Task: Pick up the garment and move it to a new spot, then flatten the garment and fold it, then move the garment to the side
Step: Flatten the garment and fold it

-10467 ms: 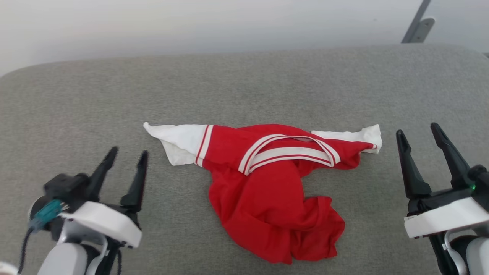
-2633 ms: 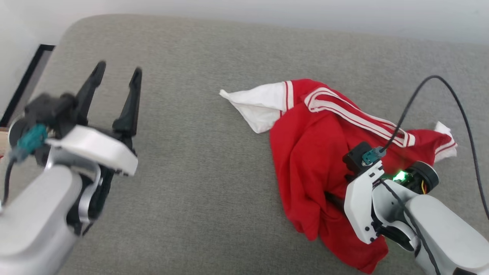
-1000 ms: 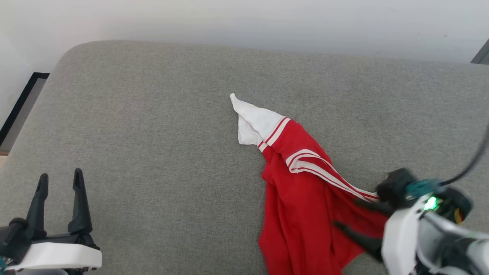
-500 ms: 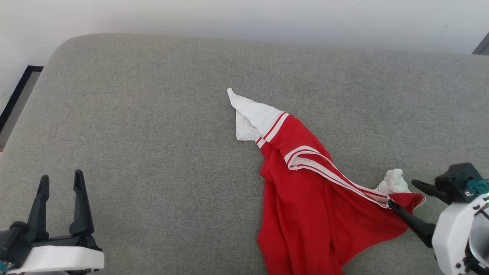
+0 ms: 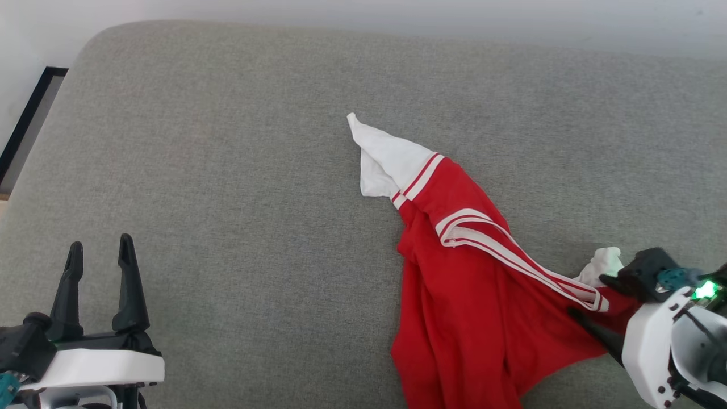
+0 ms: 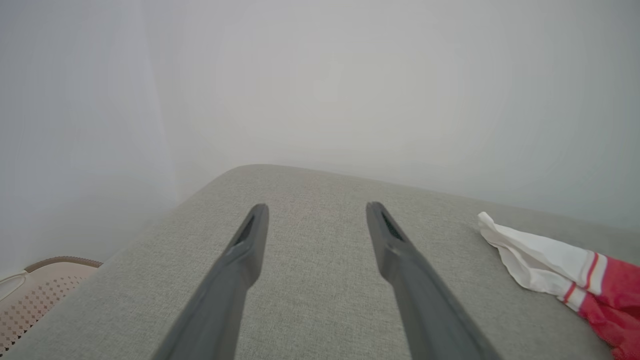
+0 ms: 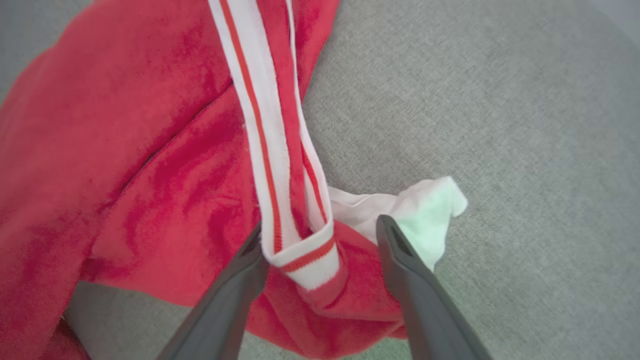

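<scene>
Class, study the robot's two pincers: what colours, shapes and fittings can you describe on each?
The left pincer has two long, tapering black fingers rising from a black base, backed by a rounded white wrist casing. The right pincer has the same build. Its perforated white casing carries a teal plug and a glowing green light.

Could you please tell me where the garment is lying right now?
In the head view the garment lies crumpled on the grey cushion, right of centre, its striped end between the open fingers of the right gripper.
</scene>
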Controlling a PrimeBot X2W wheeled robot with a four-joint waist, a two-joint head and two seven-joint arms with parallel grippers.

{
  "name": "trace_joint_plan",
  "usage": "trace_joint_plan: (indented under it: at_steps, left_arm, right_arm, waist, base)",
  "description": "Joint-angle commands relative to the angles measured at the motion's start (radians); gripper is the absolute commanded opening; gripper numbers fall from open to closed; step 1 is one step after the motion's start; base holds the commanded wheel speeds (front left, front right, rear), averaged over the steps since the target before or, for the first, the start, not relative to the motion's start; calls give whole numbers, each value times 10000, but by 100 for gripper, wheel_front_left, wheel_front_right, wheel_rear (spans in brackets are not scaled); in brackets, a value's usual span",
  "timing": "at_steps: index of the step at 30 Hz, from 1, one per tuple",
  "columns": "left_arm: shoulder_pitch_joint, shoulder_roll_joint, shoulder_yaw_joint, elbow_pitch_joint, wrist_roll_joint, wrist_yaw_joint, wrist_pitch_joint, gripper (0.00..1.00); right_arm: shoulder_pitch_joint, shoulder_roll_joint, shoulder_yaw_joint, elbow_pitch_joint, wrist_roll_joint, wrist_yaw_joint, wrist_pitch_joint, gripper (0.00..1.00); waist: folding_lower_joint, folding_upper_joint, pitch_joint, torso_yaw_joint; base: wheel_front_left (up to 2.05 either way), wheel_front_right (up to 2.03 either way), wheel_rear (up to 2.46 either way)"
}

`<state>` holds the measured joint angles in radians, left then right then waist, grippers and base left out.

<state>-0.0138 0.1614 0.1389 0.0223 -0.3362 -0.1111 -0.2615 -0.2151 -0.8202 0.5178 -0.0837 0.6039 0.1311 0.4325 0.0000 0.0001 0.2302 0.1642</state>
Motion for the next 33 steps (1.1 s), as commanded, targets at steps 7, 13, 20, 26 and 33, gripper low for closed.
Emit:
trace_joint_plan:
  at_steps: [7, 13, 20, 26, 33]
  left_arm:
    - [-266, -171, 127, 105, 167, -113, -48, 100]
    - [-197, -227, 173, 160, 205, -175, -48, 100]
    - [-349, -269, 12, 251, 182, -187, -48, 100]
    - [-616, -203, -419, 359, 25, -194, -48, 100]
    - [-873, -185, -739, 523, -59, -196, -49, 100]
  right_arm:
    - [-1016, 101, 951, 1206, 516, -9, -68, 0]
    - [-1463, 11, 573, 1346, 1214, -7, 2, 0]
    - [-2146, 136, -519, 1593, 1963, -7, 553, 0]
    - [-3288, 554, -789, 2827, 1883, -9, 767, 0]
    - [-4634, 1356, -588, 5442, 1056, -7, 750, 0]
  waist:
    - [0, -1, 137, 192]
    - [0, -1, 58, 268]
    - [0, -1, 113, 458]
    - [0, -1, 360, 797]
    - [0, -1, 572, 1115]
  base:
    - [0, 0, 0]
    - [0, 0, 0]
    - [0, 0, 0]
    - [0, 0, 0]
    - [0, 0, 0]
